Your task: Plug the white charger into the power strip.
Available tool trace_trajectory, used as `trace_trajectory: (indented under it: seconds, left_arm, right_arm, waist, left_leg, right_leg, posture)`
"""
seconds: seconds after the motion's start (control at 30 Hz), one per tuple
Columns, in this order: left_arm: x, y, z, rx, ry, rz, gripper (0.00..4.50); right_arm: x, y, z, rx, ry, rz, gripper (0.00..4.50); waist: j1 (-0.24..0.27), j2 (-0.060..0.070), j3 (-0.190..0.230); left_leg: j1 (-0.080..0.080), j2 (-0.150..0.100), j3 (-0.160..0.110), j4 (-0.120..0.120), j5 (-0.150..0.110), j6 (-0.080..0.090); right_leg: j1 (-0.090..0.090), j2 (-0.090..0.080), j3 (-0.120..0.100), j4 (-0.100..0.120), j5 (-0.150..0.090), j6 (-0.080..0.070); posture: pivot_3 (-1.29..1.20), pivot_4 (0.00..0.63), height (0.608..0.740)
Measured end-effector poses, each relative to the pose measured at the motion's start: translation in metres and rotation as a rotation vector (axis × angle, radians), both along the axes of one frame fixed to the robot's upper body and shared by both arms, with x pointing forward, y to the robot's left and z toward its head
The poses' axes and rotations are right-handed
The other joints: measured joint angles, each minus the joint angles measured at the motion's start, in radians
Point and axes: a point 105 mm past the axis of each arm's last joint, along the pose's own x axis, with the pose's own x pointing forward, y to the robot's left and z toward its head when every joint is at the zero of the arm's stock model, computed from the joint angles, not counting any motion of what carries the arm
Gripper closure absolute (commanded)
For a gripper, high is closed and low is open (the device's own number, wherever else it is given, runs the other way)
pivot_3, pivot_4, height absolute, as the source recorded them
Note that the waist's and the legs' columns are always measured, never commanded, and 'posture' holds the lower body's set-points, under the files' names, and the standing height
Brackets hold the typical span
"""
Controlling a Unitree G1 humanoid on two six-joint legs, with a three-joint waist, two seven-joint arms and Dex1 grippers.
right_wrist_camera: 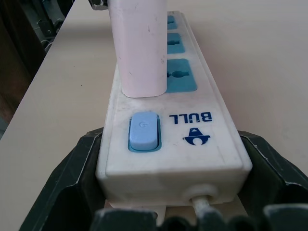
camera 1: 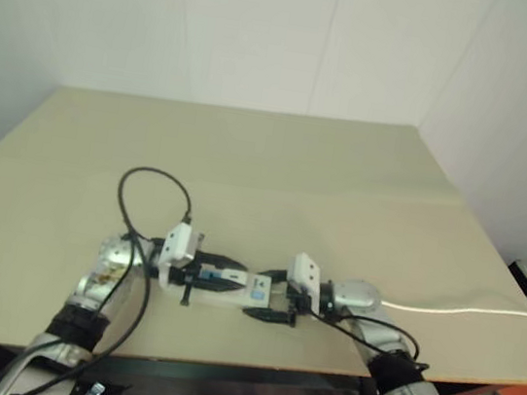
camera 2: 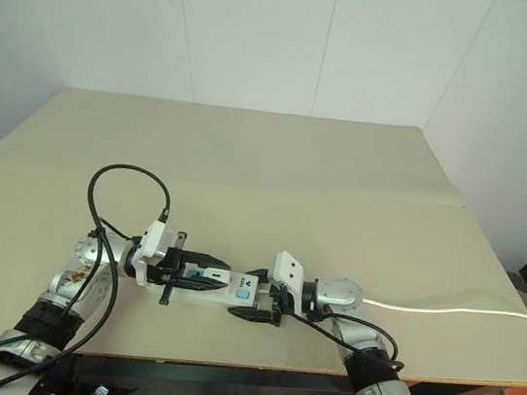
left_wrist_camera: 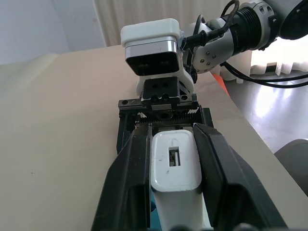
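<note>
Charger pinched in left gripper, right gripper clamping strip: next, open left gripper to release the plugged-in charger.

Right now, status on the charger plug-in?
Left gripper shut on small white boxy charger. Right gripper clamps switch end of long white power strip. Charger stands on strip, seated. No obstruction seen.

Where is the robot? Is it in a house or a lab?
Probably a lab or test room, not a lived-in house. There is just a plain beige table against bare white walls, and on it the power strip with its white cord.
</note>
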Motion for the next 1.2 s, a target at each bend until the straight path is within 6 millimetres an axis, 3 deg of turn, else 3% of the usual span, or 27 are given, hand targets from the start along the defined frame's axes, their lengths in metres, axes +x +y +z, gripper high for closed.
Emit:
trace_trajectory:
  seconds: [0.43, 0.5, 0.57, 0.8, 1.17, 1.2]
  left_arm:
    - [0.005, 0.0, 0.003, 0.029, 0.001, -0.039, 3.44]
    - [0.006, 0.0, 0.003, 0.034, 0.002, -0.043, 2.73]
    - [0.006, 0.008, -0.017, 0.13, 0.067, -0.02, 2.19]
    - [0.007, 0.008, -0.017, 0.141, 0.062, -0.02, 0.01]
    - [0.006, 0.016, -0.014, 0.172, 0.083, -0.029, 0.01]
    - [0.006, 0.02, -0.013, 0.185, 0.086, -0.022, 0.0]
  right_arm:
    - [0.0, 0.0, 0.0, 0.0, 0.002, -0.002, 1.07]
    - [0.0, 0.0, 0.0, 0.0, 0.001, -0.003, 1.07]
    - [-0.001, 0.002, 0.0, 0.0, -0.001, 0.004, 1.07]
    - [-0.001, 0.001, 0.0, 0.004, 0.001, 0.001, 1.07]
    - [-0.001, 0.004, 0.001, 0.007, 0.0, 0.008, 1.07]
    - [-0.001, 0.004, 0.001, 0.008, 0.003, 0.008, 0.72]
  waist:
    - [0.0, 0.0, 0.0]
    - [0.0, 0.0, 0.0]
    - [-0.002, 0.001, 0.0]
    - [-0.003, 0.001, 0.0]
    - [-0.006, 0.0, 0.0]
    - [-0.006, 0.0, 0.001]
  left_leg:
    - [0.001, 0.0, 0.0, 0.0, 0.0, 0.0]
    - [0.001, 0.0, 0.0, 0.0, 0.0, 0.0]
    - [0.0, -0.001, 0.0, -0.001, 0.0, 0.0]
    - [-0.001, 0.0, 0.0, -0.002, 0.0, 0.0]
    - [-0.003, 0.0, 0.0, -0.002, 0.0, 0.0]
    - [-0.004, 0.0, 0.0, -0.002, 0.0, 0.0]
  right_leg:
    - [0.001, 0.0, 0.0, 0.0, 0.0, 0.0]
    - [0.001, 0.0, 0.0, 0.0, 0.0, 0.0]
    - [-0.001, 0.0, 0.001, 0.0, 0.0, 0.0]
    - [-0.002, 0.0, 0.0, 0.0, -0.001, -0.001]
    - [-0.004, 0.001, 0.0, 0.0, -0.001, -0.001]
    - [-0.005, 0.001, 0.0, 0.0, -0.001, -0.001]
  posture:
    - [0.0, 0.15, 0.74]
    - [0.0, 0.15, 0.74]
    - [0.0, 0.15, 0.74]
    - [0.0, 0.15, 0.74]
    - [0.0, 0.15, 0.74]
    - [0.0, 0.15, 0.74]
